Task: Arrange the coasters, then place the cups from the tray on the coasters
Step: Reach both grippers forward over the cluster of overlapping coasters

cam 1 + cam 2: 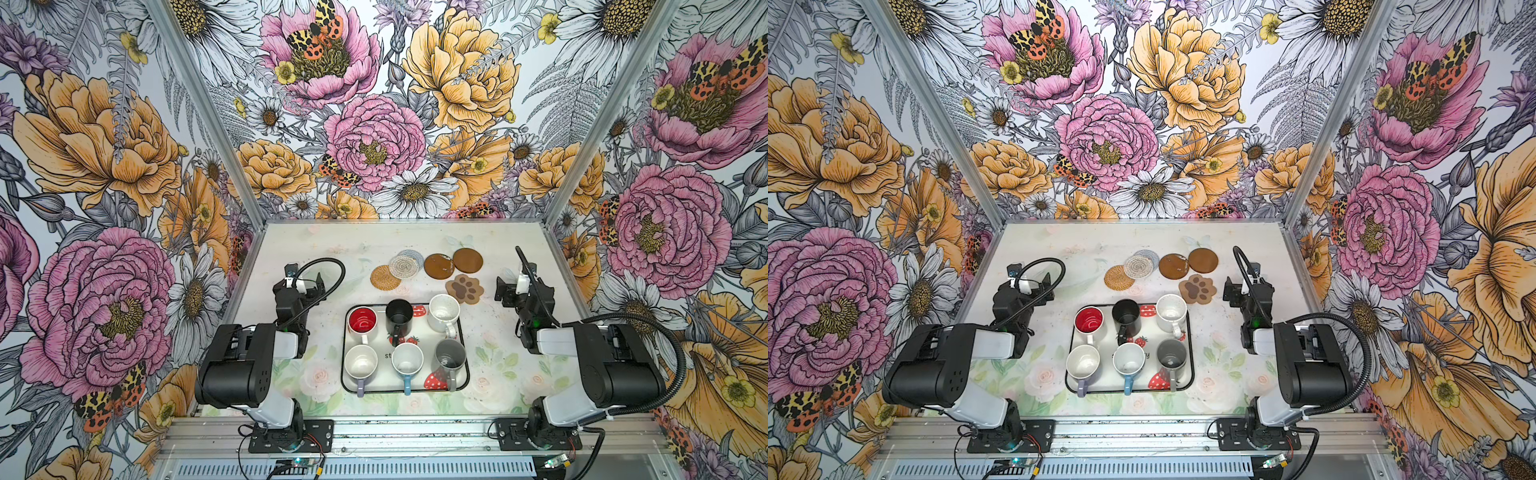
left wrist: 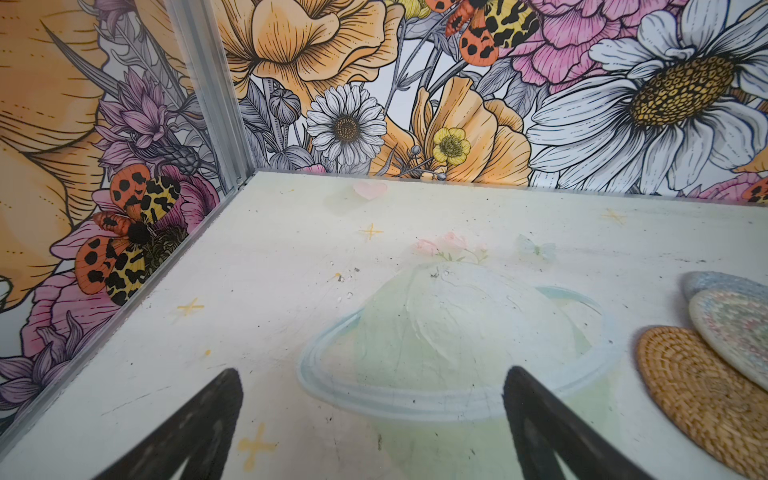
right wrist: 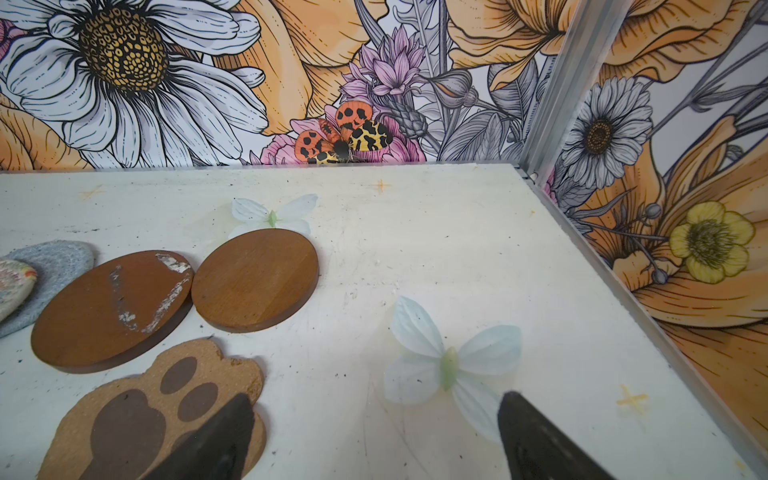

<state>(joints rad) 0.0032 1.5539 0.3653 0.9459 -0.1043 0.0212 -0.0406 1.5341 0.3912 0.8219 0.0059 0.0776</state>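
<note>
Spread wide on the left gripper point(image 2: 372, 374), nothing between, nothing touched, only bare table point(image 2: 291, 257) below. Spread wide on the right gripper point(image 3: 376, 397) as well, empty, one finger point(image 3: 208, 444) hanging over the edge of the paw coaster point(image 3: 124, 419); well above, not touching.

Outward now. Just past the paw, a scratched brown disc point(image 3: 112, 307) and a clean brown disc point(image 3: 255, 278), edge against edge. Further along, a beaded coaster point(image 1: 404, 264) lying partly over a grey spiral coaster point(image 1: 417, 254) and a woven coaster point(image 1: 385, 277), that last one nearest the left gripper. All six bunched behind the tray point(image 1: 386, 390), none spaced out yet.

Looks like light, thin stuff lying flat: hard to get under, so pinch at a rim or slide. Discs probably stiff and slick; woven one rougher, better bite; paw likely soft at the lobes.

On the tray, six cups, upright, handles toward the arms: red-inside cup point(image 1: 362, 321), black cup point(image 1: 399, 316) and speckled cup point(image 1: 444, 309) behind, lilac cup point(image 1: 360, 362), blue cup point(image 1: 407, 359) and grey cup point(image 1: 450, 353) in front. Probably heavy, glossy, breakable: take by the wall at the rim, one finger inside, and set down gently.
</note>
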